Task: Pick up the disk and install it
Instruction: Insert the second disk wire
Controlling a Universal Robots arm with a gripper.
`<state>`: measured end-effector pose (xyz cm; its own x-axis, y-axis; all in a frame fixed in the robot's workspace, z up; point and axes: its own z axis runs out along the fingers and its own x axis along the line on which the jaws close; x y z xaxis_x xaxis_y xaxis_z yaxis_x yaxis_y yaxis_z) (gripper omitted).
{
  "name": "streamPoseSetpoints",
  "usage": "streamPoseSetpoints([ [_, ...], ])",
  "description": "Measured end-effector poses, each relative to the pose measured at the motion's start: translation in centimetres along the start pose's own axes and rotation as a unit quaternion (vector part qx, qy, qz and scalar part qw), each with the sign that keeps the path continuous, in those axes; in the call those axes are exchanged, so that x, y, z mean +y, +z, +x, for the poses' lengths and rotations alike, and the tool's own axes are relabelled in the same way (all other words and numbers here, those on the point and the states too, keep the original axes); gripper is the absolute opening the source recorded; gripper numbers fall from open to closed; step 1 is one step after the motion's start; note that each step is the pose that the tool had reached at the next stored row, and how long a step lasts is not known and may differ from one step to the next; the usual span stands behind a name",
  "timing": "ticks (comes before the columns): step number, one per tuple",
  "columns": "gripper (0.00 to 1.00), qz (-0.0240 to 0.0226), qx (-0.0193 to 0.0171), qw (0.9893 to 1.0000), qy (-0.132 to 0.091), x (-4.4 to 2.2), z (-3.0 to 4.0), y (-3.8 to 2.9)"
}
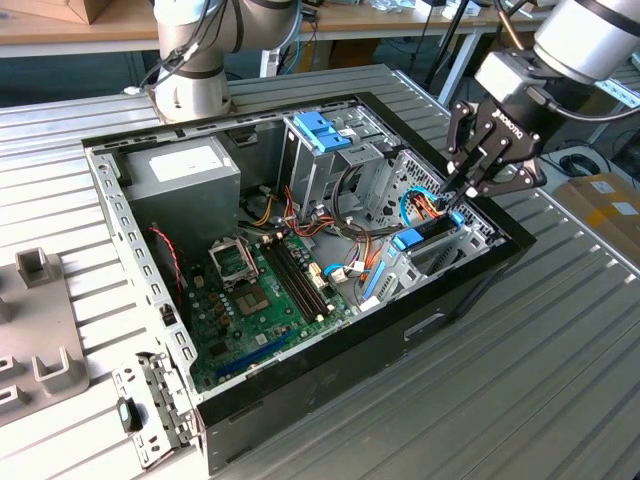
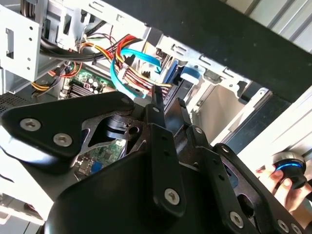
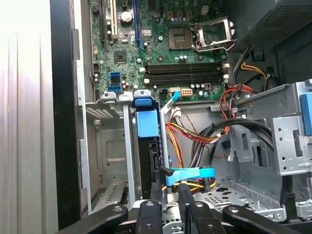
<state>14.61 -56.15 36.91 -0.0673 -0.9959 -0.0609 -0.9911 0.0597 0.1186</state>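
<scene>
The gripper point(image 1: 452, 196) is hanging over the open computer case point(image 1: 470, 285), right above the drive cage at the case's corner toward the exterior view's right, and its black jaws are drawn close together with their tips dipping among the cables there. In the first wrist view the gripper point(image 3: 169, 191) is sitting just above the disk point(image 3: 148, 165), which is standing on edge inside the drive cage point(image 3: 109, 146), its light-blue carrier tab point(image 3: 147, 122) poking up at the end nearest the motherboard point(image 3: 161, 44). Whether the jaws are actually pinching the disk or just resting beside it, I cannot tell; they look nearly closed. In the exterior view the disk's blue tab point(image 1: 407, 239) is showing at the cage, between the motherboard and the case's black wall. A light-blue cable point(image 3: 190, 173) is running just beside the jaws, with orange and yellow wires bundled next to it. In the second wrist view the gripper point(image 2: 168, 105) is pointing at those same wires, and a person's hand point(image 2: 285, 183) is resting on a round device outside the case. Farther back in the case, a second blue bracket point(image 1: 322, 130) is sitting atop the upper bay, near the grey power supply point(image 1: 180, 170). The case is lying on the ribbed metal tabletop point(image 1: 540, 380).
</scene>
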Motion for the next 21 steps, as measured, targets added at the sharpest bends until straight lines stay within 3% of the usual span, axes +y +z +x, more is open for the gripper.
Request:
streamPoseSetpoints([
  [7,0.29,0.0000,0.0000,1.0000,0.000,0.80,0.07,0.32],
  [19,0.29,0.0000,0.0000,1.0000,0.000,0.86,0.10,0.76],
  [20,0.27,0.0000,0.0000,1.0000,0.000,0.86,0.10,0.76],
  [21,0.16,0.0000,-0.0001,1.0000,0.000,0.86,0.10,0.76],
])
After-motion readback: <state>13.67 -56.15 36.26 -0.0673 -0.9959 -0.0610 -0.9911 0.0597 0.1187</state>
